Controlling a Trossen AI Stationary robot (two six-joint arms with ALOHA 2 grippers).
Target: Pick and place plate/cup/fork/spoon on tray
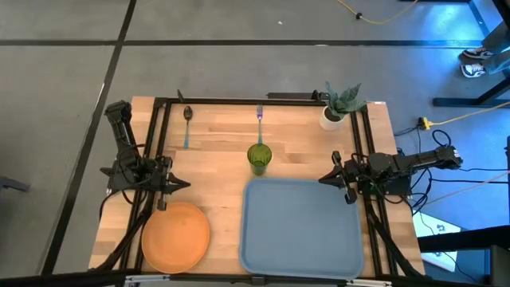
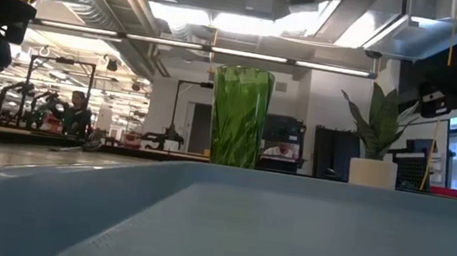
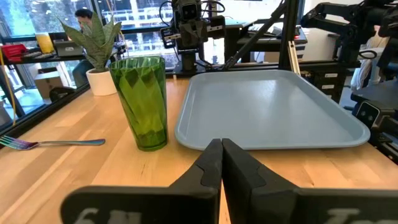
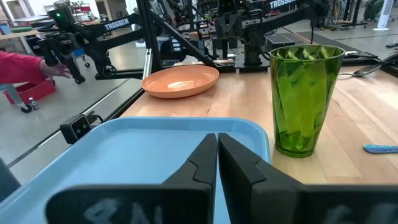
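Note:
The blue-grey tray (image 1: 301, 227) lies flat on the table at the near right. The orange plate (image 1: 175, 235) lies at the near left. The green cup (image 1: 259, 157) stands upright just beyond the tray's far left corner (image 3: 144, 102). Beyond the cup lies the fork (image 1: 260, 119), its tines toward the far edge. The spoon (image 1: 187, 123) lies at the far left, bowl toward the far edge. My left gripper (image 1: 185, 185) hovers shut above the wood between plate and cup, pointing right (image 3: 221, 144). My right gripper (image 1: 323, 178) is shut over the tray's far right part, pointing left (image 4: 216, 138).
A white pot with a green plant (image 1: 339, 108) stands at the far right corner. Black frame rails (image 1: 239, 100) run along the table's far edge and both sides. Bare wood lies between spoon, cup and plate. A person (image 2: 77, 114) shows in the room behind.

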